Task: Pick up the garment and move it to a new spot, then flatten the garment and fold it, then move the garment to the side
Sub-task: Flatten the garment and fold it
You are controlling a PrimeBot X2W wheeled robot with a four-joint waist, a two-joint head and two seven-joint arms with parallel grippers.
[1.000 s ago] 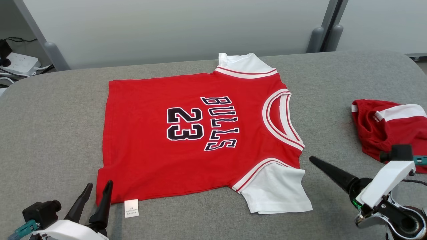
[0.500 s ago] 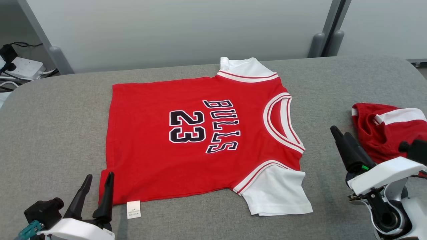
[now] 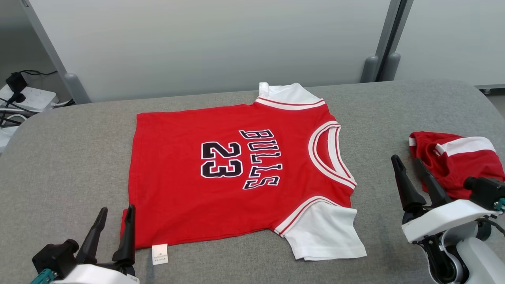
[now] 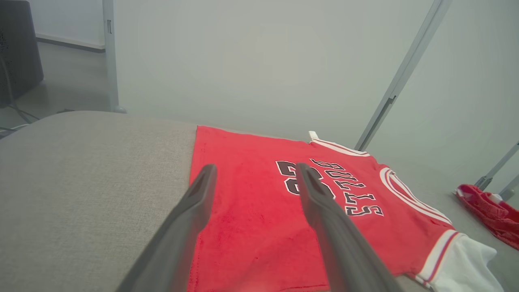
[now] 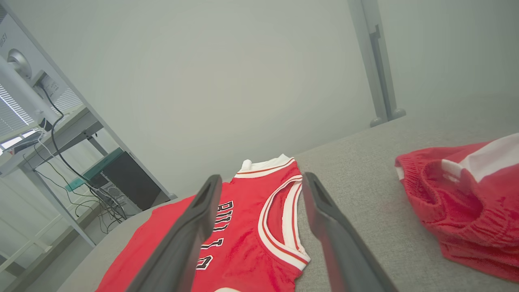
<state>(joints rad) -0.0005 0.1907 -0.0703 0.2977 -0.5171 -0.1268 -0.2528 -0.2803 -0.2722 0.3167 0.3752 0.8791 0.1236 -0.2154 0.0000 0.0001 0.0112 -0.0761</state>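
Note:
The garment (image 3: 236,173) is a red jersey with white sleeves and "BULLS 23" in black, spread flat on the grey padded table (image 3: 59,157), neck toward the right. My left gripper (image 3: 117,208) stands open at the jersey's near left corner, beside the white label, with nothing between its fingers. In the left wrist view the left gripper (image 4: 255,165) points over the red cloth (image 4: 251,211). My right gripper (image 3: 405,158) is open and empty, right of the near sleeve. The right wrist view has the right gripper (image 5: 262,176) looking at the jersey's collar (image 5: 279,227).
A crumpled pair of red shorts with a white stripe (image 3: 453,161) lies just right of my right gripper, also in the right wrist view (image 5: 458,202). Grey partition panels stand behind the table. A power strip with cables (image 3: 23,98) sits off the table's far left.
The head camera has tilted, so the whole scene sits lower. My right gripper has swung from pointing left at the near sleeve to pointing away, nearer the shorts. The jersey lies unchanged.

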